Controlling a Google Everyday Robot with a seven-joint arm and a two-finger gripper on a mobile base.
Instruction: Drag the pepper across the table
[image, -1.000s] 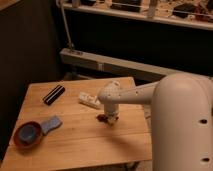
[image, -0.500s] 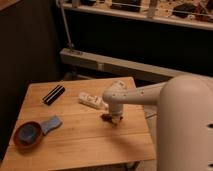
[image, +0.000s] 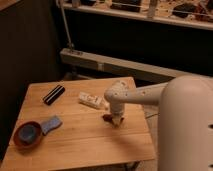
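Big white robot body (image: 187, 130) fills the near right corner, arm (image: 145, 95) reaching left over the desk (image: 75, 145), a light wood top of joined planks. Near left edge: red bowl (image: 27, 134) with a dark blue inside, a blue cloth-like piece (image: 51, 123) touching its right side. Mid-desk, right of center: pincer (image: 116, 120) pointing down at the desk surface under the arm's round white wrist. Pepper (image: 107, 118), small dark red, lies on the desk at the pincer's left side, touching or just beside it; only a bit of it shows. Cannot tell if the pincer is clamped on the pepper or spread. Just behind and left of the wrist: white bottle-like object (image: 91, 99) lying on its side. Farther left, toward the back: black flat bar-shaped object (image: 53, 94) lying diagonally. Behind the desk: a pale horizontal rail (image: 115, 65) against a dark wall, a cluttered shelf (image: 150, 12) above it.
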